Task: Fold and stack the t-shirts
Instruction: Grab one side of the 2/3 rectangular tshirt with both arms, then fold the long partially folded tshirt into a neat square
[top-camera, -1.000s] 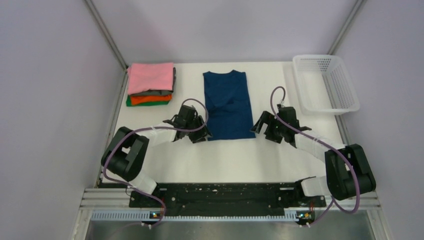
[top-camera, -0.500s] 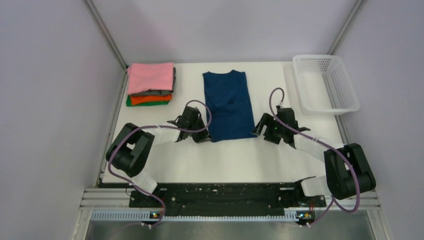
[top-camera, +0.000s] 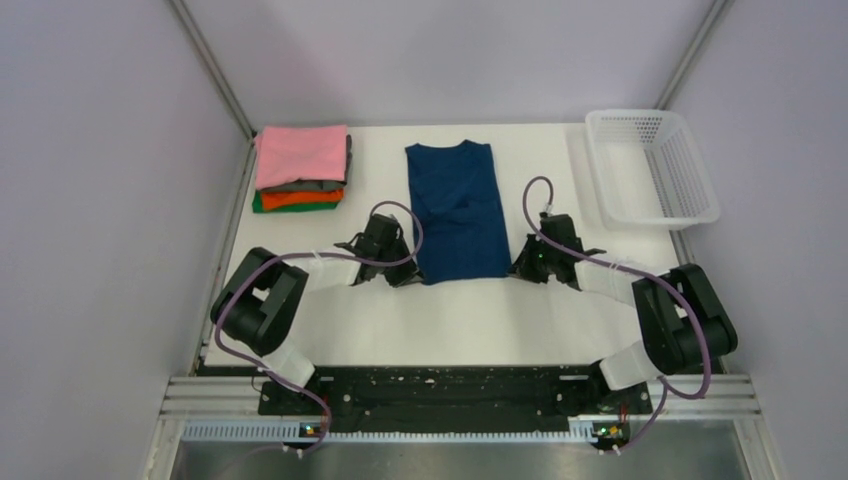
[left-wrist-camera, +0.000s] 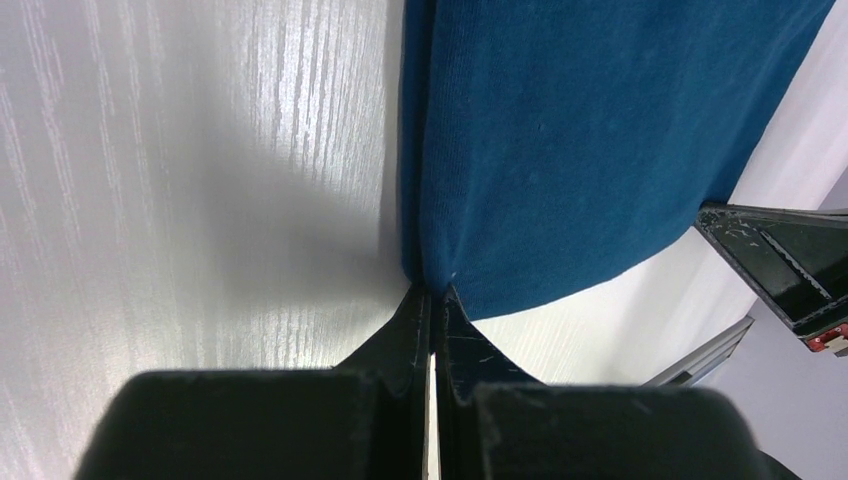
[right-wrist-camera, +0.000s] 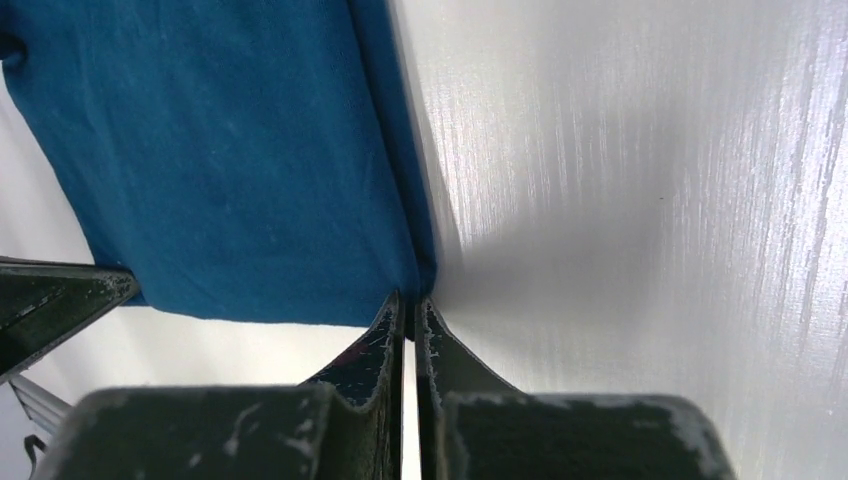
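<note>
My left pincer (left-wrist-camera: 432, 292) pinches the near left corner of the navy t-shirt (top-camera: 457, 210), lying flat on the tabletop (top-camera: 450, 320). My right pincer (right-wrist-camera: 410, 300) pinches its near right corner

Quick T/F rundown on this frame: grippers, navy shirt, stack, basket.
1. The left gripper is shut on the near left corner of the navy t-shirt. True.
2. The right gripper hangs open, clear of any cloth. False: it is shut on the shirt's near right corner.
3. The pink t-shirt tops the folded stack. True.
4. The navy t-shirt lies on the folded stack. False: it lies flat on the table, apart from the stack, between it and the basket.
</note>
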